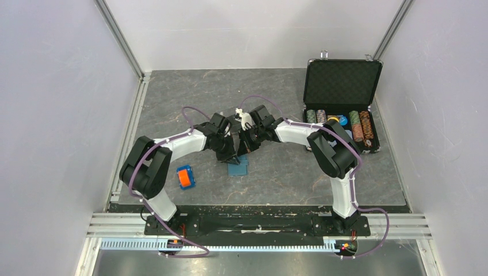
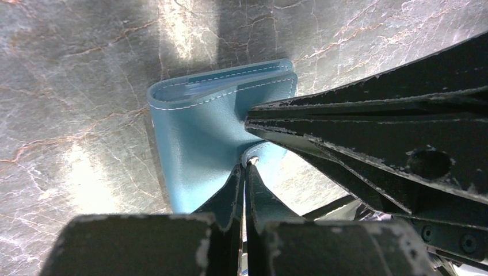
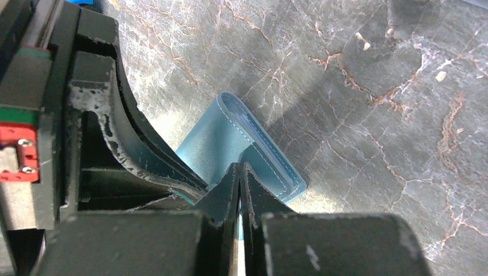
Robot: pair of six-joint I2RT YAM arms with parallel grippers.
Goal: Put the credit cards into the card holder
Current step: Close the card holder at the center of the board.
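The card holder (image 1: 239, 168) is a teal-blue wallet at mid-table, right under both gripper tips. In the left wrist view the card holder (image 2: 201, 132) is bent into a fold with white stitching along its edges. My left gripper (image 2: 248, 164) is shut on its small snap tab. The right arm's fingers (image 2: 345, 126) pinch the cover just above it. In the right wrist view my right gripper (image 3: 240, 167) is shut on a flap of the card holder (image 3: 221, 141), with the left arm's fingers (image 3: 132, 149) close beside. No credit cards show as separate things.
A chunky orange-and-blue block (image 1: 185, 177) lies left of the holder, near the left arm. An open black chip case (image 1: 342, 109) with rows of chips stands at the back right. Walls close in the grey marbled table (image 1: 288, 178) on three sides.
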